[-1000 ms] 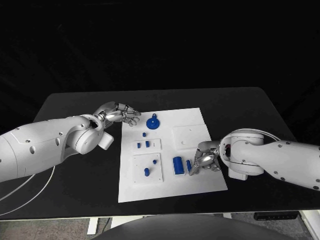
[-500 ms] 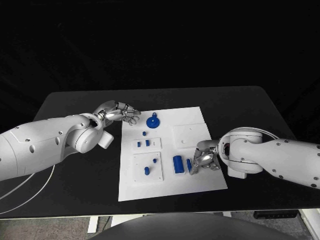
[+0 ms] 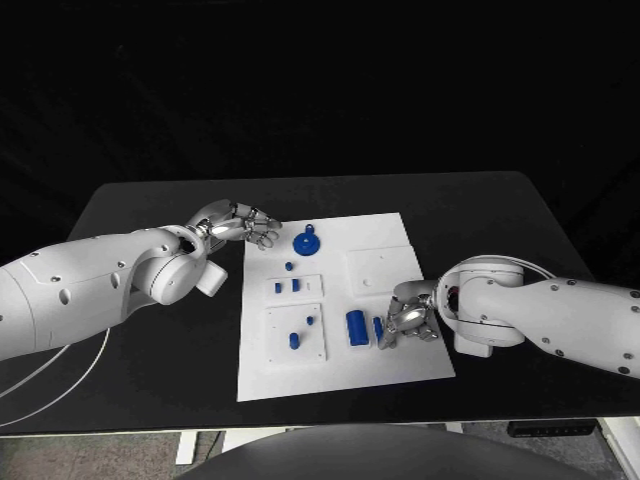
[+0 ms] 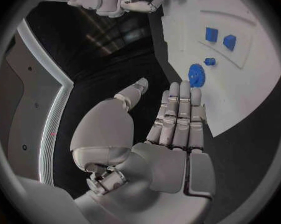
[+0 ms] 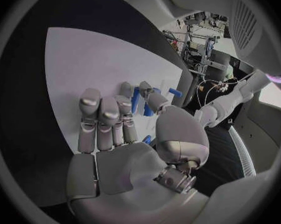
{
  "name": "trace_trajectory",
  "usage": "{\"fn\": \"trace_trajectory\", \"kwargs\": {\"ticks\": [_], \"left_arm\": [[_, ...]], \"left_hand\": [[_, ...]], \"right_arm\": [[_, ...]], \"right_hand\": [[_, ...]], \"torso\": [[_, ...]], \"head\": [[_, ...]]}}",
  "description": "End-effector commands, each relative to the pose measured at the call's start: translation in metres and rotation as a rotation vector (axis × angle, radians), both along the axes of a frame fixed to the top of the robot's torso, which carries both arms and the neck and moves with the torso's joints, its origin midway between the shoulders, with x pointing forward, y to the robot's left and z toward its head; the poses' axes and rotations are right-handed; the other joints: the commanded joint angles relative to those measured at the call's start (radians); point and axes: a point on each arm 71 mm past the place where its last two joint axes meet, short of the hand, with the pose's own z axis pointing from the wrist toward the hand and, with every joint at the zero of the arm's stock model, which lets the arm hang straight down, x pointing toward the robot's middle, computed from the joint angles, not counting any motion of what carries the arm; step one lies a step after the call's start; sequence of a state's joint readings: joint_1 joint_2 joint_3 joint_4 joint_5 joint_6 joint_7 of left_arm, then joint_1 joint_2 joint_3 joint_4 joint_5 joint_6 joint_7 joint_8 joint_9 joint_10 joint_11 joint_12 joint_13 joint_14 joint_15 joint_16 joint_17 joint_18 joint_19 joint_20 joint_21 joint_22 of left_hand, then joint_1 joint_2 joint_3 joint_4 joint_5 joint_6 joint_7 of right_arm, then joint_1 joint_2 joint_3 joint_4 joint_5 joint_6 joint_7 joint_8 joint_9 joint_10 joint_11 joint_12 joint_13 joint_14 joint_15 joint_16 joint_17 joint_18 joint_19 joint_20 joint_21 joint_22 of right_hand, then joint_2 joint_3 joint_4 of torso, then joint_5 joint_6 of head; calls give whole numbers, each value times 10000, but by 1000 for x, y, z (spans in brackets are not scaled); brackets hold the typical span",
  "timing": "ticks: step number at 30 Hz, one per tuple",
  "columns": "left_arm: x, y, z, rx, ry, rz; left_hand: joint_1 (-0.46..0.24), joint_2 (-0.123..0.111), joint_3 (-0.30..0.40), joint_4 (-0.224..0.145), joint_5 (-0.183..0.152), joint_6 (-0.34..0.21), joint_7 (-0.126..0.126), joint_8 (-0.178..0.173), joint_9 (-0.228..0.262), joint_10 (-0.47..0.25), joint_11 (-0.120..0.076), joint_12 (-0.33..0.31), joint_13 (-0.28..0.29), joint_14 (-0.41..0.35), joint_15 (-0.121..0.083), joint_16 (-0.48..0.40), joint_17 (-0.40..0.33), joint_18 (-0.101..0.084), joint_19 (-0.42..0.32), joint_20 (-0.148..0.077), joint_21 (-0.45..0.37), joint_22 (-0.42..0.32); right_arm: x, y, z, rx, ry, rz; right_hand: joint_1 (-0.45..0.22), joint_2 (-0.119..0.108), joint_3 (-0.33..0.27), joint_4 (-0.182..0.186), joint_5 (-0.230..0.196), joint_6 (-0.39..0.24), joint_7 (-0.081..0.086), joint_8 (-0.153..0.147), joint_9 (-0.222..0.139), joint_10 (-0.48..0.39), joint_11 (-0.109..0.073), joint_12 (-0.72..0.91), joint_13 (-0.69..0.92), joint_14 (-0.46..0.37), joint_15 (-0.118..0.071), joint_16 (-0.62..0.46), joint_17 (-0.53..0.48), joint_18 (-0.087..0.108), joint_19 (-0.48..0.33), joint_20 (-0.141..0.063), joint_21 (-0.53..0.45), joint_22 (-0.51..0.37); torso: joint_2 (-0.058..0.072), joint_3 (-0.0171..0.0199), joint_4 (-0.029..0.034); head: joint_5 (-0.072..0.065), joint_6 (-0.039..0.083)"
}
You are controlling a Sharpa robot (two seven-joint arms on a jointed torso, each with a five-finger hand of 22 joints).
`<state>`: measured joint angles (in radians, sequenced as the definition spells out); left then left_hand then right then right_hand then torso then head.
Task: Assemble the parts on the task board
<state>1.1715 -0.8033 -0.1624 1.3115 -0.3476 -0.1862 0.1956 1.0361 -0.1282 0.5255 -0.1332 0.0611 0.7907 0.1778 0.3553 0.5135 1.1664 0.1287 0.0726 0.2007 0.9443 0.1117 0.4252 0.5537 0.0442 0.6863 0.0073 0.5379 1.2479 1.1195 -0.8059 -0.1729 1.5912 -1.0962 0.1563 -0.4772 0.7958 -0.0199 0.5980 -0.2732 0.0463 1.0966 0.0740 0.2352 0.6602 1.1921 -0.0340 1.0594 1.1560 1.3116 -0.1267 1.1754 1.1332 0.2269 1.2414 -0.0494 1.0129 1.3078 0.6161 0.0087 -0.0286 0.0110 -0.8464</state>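
So there's a flat white rectangular task board (image 3: 392, 370) sitting in the middle of the black surface (image 3: 147, 200), with small blue plastic parts scattered over it. Near the far left corner of the board there's a round blue gear-shaped part (image 3: 307, 244). A bit closer in, a raised white oblong plate holds two small blue blocks (image 3: 286, 287), with a tiny blue peg (image 3: 289, 268) just beyond them. The near-left raised plate has a couple more short blue pegs (image 3: 294, 342) standing in it. Toward the middle sits a longer upright blue rectangular bar (image 3: 356, 329), with a thinner blue piece (image 3: 378, 327) right beside it.

The left robot hand (image 3: 238, 228) hovers at the far left corner of the board, just beside the gear. In the left wrist view its fingers (image 4: 180, 115) lie straight and side by side, thumb off to one side, nothing in them, and the gear (image 4: 196, 75) is just past the fingertips.

The right robot hand (image 3: 408, 318) is held over the board next to the blue bar. From the right wrist view, the fingers (image 5: 103, 117) reach out over the white board with blue pieces (image 5: 140, 100) right at the fingertips and thumb. I honestly can't tell whether it's pinching one or just hovering above them.
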Motion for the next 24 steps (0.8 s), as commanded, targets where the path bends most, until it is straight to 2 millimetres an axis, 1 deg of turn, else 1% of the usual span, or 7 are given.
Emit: {"fn": "trace_trajectory", "kwargs": {"ticks": [1,4,6,7,9,15,24], "left_arm": [[0,-2,1,-67,-32,-185],[0,-2,1,-64,-27,-184],[0,-2,1,-63,-18,-191],[0,-3,1,-64,-12,-199],[0,-3,0,-66,-1,-212],[0,-3,0,-62,5,-211],[0,-2,0,-82,27,-182]], "left_hand": [[-54,35,15,61,-20,-73,11,52,-12,-51,10,11,-10,47,6,-70,14,145,-11,46,-61,10],[-50,36,17,60,-20,-73,11,52,-12,-51,10,11,-10,47,6,-72,17,145,-10,46,-62,11],[-49,37,17,59,-20,-73,11,53,-13,-51,10,12,-10,48,6,-73,18,145,-9,46,-63,12],[-46,37,17,58,-20,-73,11,54,-13,-51,10,11,-10,48,6,-74,20,145,-9,46,-64,13],[-19,29,22,38,-20,-76,10,56,-14,-51,9,12,-10,49,5,-80,29,146,-10,45,-68,20],[-15,30,22,35,-20,-76,10,58,-15,-51,9,12,-10,50,5,-83,32,146,-9,45,-69,22],[-13,34,21,35,-21,-77,11,60,-16,-51,10,13,-10,51,6,-87,38,144,-7,47,-72,26]], "right_arm": [[-1,-8,-8,-479,100,-109],[0,-9,-8,-535,167,-104],[-1,-10,-9,-622,325,-8],[-1,-10,-9,-620,370,-16],[-2,-11,-10,-587,464,-77],[-1,-13,-9,-407,407,-256],[-2,-15,-9,116,617,-368]], "right_hand": [[-29,-50,8,53,25,-65,32,-66,-57,59,10,-48,16,-7,-28,-54,10,349,-7,87,17,13],[13,-21,51,30,26,-65,27,-66,-59,61,6,-48,18,-6,-31,-55,10,349,-6,80,19,14],[248,-59,187,-140,27,-77,21,-69,-63,59,-1,-49,23,-5,-37,-54,12,349,-13,57,28,23],[391,-158,249,-169,26,-89,27,-73,-66,52,4,-53,26,-8,-34,-56,12,349,-21,51,33,29],[597,-577,313,-159,30,-145,60,-99,-82,18,38,-78,23,-24,-10,-73,6,347,-51,65,38,41],[213,-1063,-45,-67,23,-249,117,-146,-105,-51,94,-113,22,-50,32,-99,-3,344,-74,116,30,39],[-304,-1186,-830,-122,29,-436,155,-204,-103,-194,124,-145,41,-129,42,-144,-6,349,-171,92,-43,9]], "torso": [[-2,0,-9],[-2,3,-11],[-2,1,-14],[-3,-1,-13],[-6,-4,-7],[-1,-3,-7],[-2,-5,-8]], "head": [[-1,-10],[4,-16],[3,-24],[4,-22],[-2,-15],[-9,0],[-4,29]]}}
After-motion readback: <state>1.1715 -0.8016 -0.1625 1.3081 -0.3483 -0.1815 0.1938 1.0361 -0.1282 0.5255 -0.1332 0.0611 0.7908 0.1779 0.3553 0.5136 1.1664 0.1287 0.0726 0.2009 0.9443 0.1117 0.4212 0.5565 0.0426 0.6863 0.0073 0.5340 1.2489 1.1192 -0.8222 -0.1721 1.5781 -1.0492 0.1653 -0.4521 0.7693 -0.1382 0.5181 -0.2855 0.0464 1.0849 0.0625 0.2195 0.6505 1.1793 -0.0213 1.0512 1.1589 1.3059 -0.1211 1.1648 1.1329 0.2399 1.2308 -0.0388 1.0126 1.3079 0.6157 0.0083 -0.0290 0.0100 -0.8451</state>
